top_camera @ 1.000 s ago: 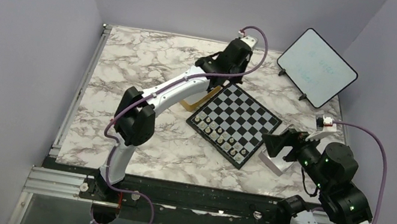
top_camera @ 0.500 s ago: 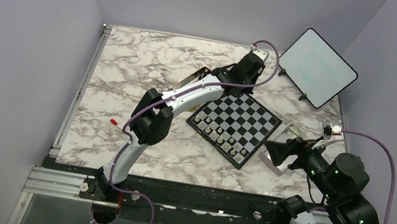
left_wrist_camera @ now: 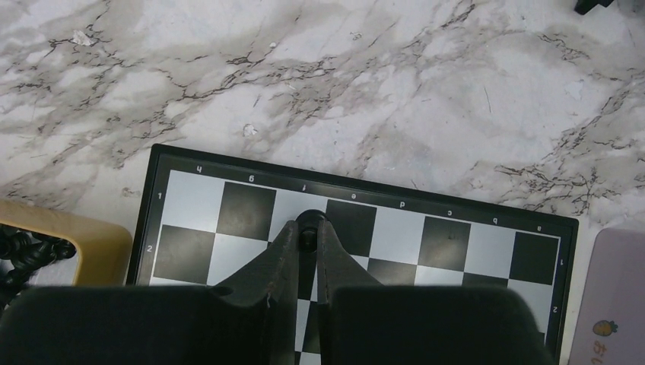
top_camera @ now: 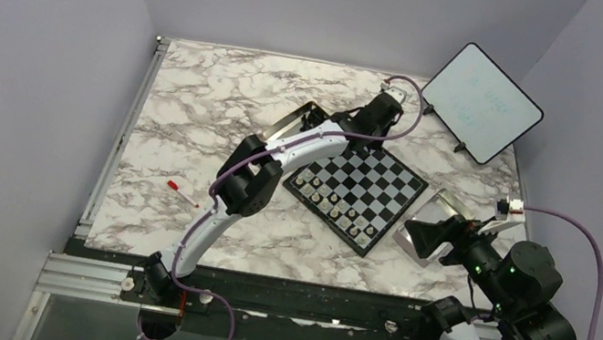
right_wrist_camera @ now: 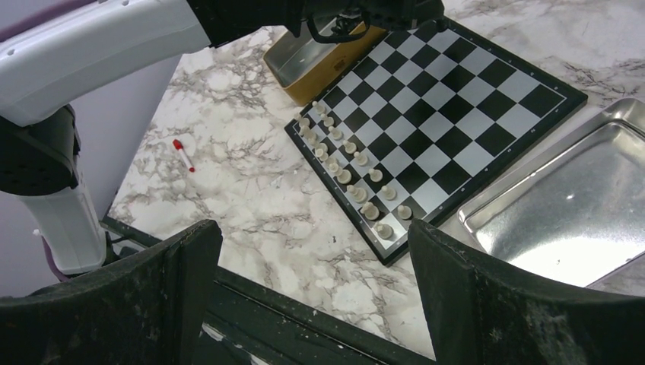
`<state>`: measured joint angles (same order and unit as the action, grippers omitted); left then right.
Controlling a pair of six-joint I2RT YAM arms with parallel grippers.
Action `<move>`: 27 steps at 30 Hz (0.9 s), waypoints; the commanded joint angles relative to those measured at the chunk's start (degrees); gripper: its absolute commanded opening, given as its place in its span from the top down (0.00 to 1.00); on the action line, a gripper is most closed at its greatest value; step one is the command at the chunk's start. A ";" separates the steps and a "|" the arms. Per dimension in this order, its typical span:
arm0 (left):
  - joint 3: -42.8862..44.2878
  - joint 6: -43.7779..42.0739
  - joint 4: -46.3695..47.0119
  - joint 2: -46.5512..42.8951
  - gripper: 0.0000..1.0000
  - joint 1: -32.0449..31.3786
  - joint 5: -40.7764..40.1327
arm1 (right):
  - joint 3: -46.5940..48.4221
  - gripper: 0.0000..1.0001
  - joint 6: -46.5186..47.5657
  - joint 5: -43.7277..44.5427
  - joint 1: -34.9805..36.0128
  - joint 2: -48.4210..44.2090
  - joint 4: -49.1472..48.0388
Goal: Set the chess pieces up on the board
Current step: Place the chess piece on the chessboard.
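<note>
The board (top_camera: 371, 174) lies tilted mid-table, with pale chess pieces (top_camera: 336, 207) in two rows along its near-left edge; they also show in the right wrist view (right_wrist_camera: 346, 163). My left gripper (top_camera: 366, 136) hovers over the board's far edge. In the left wrist view it (left_wrist_camera: 307, 236) is shut on a small black chess piece (left_wrist_camera: 308, 226) held over the board's (left_wrist_camera: 449, 243) first rank. More black pieces (left_wrist_camera: 23, 251) lie in the gold tin (left_wrist_camera: 84, 243) at left. My right gripper (top_camera: 427, 235) is open and empty, off the board's right side.
A silver tray (top_camera: 438, 213) lies right of the board. A whiteboard (top_camera: 479, 101) leans at the back right. A red marker (top_camera: 183, 195) lies on the marble at left. The gold tin (top_camera: 302, 119) sits behind my left arm.
My left arm came down over the board's far edge, carrying the black piece. My right arm drew back toward the near right.
</note>
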<state>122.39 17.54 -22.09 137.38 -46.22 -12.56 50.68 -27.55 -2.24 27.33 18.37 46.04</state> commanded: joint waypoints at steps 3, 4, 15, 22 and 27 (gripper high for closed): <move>2.29 2.27 2.05 0.88 0.88 2.93 0.45 | -0.24 0.02 -0.33 4.66 0.29 0.90 1.36; 2.29 2.39 2.20 1.20 0.88 3.11 1.49 | 0.04 0.02 -0.31 5.12 0.27 1.22 1.60; 3.43 1.57 1.65 3.14 0.88 3.24 5.63 | -0.32 0.02 -0.60 5.40 0.29 2.11 1.86; 2.55 1.37 0.34 3.39 0.88 2.94 6.15 | -0.96 0.02 -0.70 4.70 0.27 2.73 1.48; 1.67 0.77 0.06 3.72 0.88 2.54 5.11 | -0.77 0.02 -0.84 5.39 0.28 2.50 1.83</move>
<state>124.27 18.85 -21.65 140.33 -43.20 -7.90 50.02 -27.86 1.87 27.33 20.84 46.72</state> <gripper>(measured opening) 0.117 0.979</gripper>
